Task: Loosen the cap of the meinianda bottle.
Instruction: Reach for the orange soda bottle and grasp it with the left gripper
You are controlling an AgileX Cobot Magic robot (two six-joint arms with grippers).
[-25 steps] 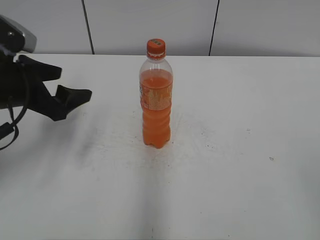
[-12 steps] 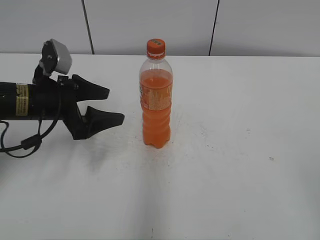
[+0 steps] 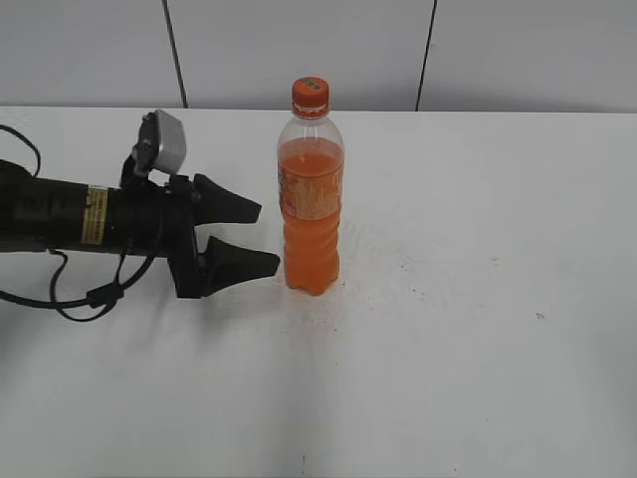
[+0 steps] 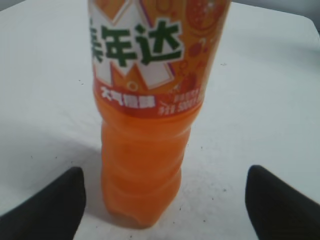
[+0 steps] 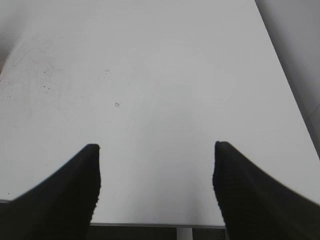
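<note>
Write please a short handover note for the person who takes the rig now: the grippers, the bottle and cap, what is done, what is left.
Left gripper: open, empty, level with the lower half of the meinianda bottle, just left of it, not touching. In the left wrist view the bottle stands ahead of the gap between the fingers.
Right gripper: open, empty, over bare white table, away from the bottle.
Bottle: upright mid-table, orange cap on.
Done: left approach only.
Left: probably close the left gripper on the body, bring the right one to the cap, twist it loose.
</note>
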